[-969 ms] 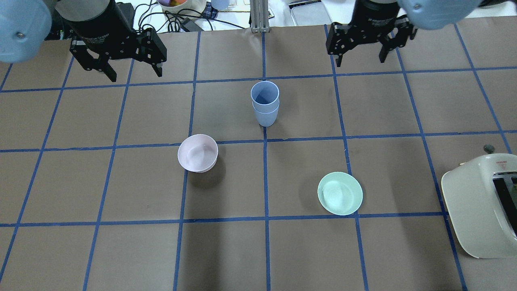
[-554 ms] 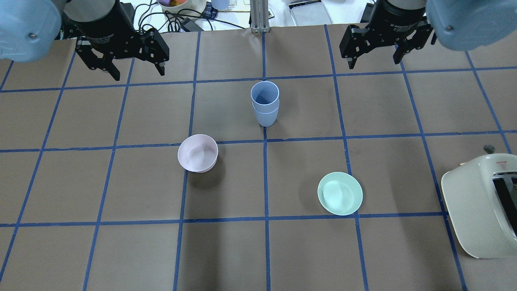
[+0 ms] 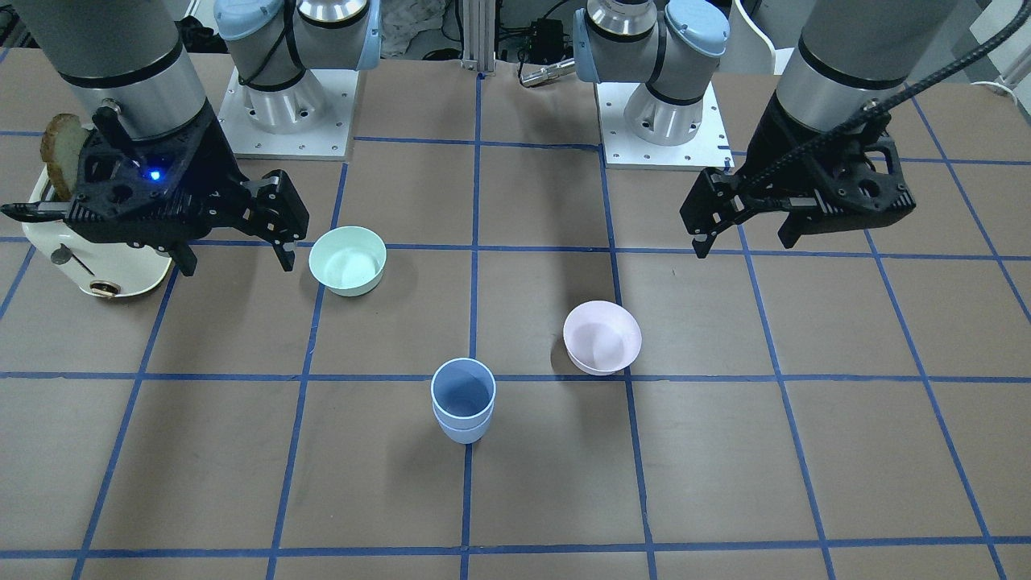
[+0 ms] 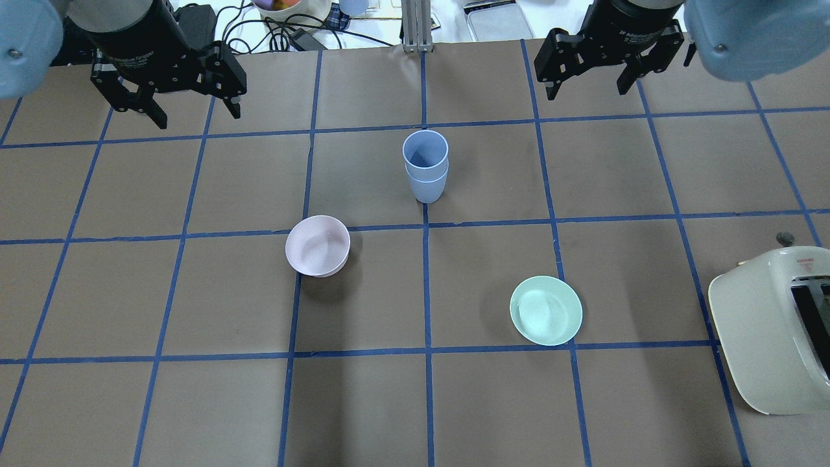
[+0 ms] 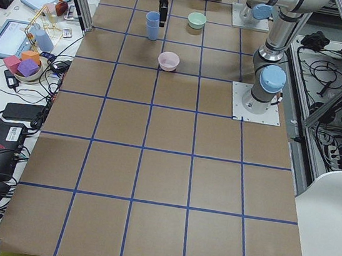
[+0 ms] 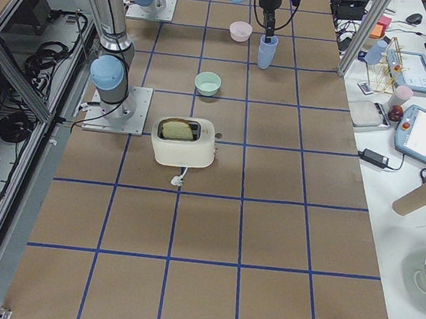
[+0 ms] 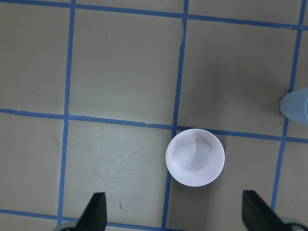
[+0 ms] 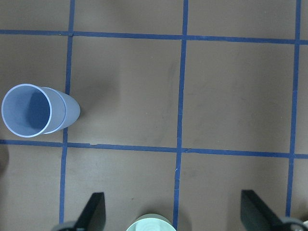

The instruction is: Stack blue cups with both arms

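Matte periwinkle plastic identifies the two blue cups (image 4: 425,165): tapered, handleless tumblers with lighter rims. I read them as nested, one inside the other, standing upright in the upper centre of the overhead view. The base touches a vertical line of the tape grid (image 4: 426,285). The inner rim stands slightly proud of the outer rim, so the stack has a stepped outline. In the front-facing view the stack sits at lower centre, below and left of the pink bowl (image 4: 318,246), near it but not touching.

The left gripper (image 4: 196,113) hangs in the upper left of the overhead view, well apart from the stack. Its two black fingers are spread wide with nothing between them. My left wrist view agrees, showing one fingertip at each bottom corner of the frame. The right gripper (image 4: 587,91) hangs in the upper right, likewise spread and empty. In the front-facing view a blue light glows on its body.

The table (image 4: 648,402) carries dull brown paper divided into squares by blue tape. The pink bowl is round, smooth and pale, and lies left of centre. The mint-green bowl (image 4: 546,310), of the same rounded form, lies lower right of centre. A cream toaster (image 4: 765,337) with a rounded glossy shell sits at the right edge. The right side view shows a bread slice (image 6: 178,129) in its slot.
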Tool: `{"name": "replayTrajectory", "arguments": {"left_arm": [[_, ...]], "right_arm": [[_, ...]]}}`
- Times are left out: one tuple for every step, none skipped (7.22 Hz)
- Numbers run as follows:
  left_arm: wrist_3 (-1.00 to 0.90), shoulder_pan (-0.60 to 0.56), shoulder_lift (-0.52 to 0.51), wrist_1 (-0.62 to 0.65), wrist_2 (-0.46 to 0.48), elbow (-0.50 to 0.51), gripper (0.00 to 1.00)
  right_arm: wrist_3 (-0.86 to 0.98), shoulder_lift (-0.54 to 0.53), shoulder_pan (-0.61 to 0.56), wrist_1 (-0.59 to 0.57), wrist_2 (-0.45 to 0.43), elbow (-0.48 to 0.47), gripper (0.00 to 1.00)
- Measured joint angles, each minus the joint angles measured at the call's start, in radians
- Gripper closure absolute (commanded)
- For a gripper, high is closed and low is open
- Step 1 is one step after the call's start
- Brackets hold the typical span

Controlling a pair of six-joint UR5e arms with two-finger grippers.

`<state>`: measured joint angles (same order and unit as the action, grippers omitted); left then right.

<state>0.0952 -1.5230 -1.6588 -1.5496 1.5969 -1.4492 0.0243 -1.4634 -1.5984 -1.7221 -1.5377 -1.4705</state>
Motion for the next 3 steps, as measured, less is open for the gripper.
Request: {"name": "replayTrajectory", "arguments": {"left_arm": [[0.003,0.006,-0.006,0.001,-0.005,-0.001,0.0],[0.002,0.007,0.003,0.001,-0.005,0.003,0.0],[-0.001,0.003,0.028,-0.002,-0.003,0.011,0.0]], "right_arm": [[0.001,0.001,0.0,0.0,0.001,-0.001,0.0],[0.003,0.002,0.001,-0.001,0.001,-0.003,0.0],[0.004,0.001,0.003,0.0,0.001,-0.007,0.0]]}}
